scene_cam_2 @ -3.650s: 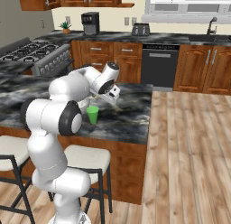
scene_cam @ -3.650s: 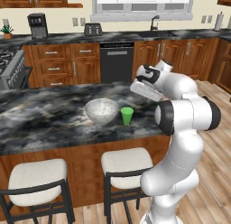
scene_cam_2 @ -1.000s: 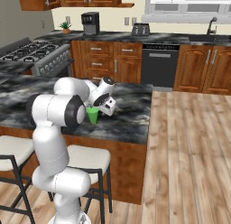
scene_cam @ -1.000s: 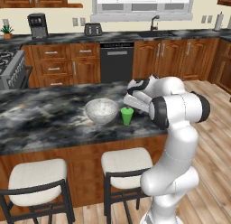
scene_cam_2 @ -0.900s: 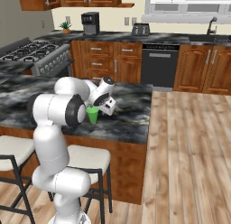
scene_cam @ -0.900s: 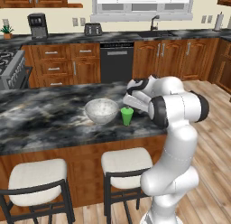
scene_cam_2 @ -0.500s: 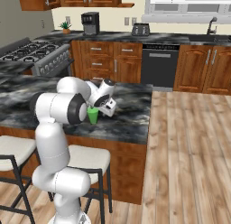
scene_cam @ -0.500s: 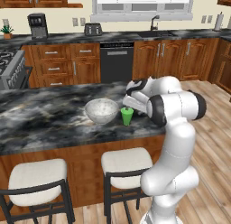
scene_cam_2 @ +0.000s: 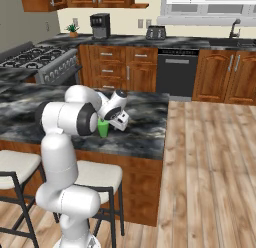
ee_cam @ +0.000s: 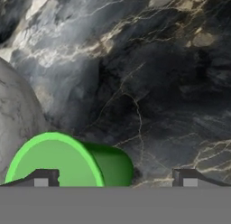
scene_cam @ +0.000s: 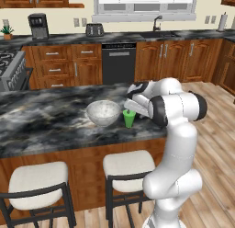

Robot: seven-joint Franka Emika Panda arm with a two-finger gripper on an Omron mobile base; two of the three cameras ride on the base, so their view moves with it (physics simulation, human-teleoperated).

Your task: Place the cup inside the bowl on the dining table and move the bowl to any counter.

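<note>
Gripper (ee_cam: 115, 179), jaws spread wide and released, hovers at the green cup (scene_cam: 129, 118) beside the bowl (scene_cam: 103, 113) on the bench (scene_cam: 46, 126).

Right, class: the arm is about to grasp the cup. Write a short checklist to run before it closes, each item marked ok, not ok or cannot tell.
1. Jaws open: ok, the gripper stands wide.
2. Cup upright on the dining table: ok.
3. Cup centred between the fingertips: not ok, it sits towards one tip in the hand view.
4. Cup apart from the bowl: ok, a gap shows in the left base view.
5. Bowl empty for the cup: ok.
6. Gripper low enough around the cup: cannot tell.
</note>
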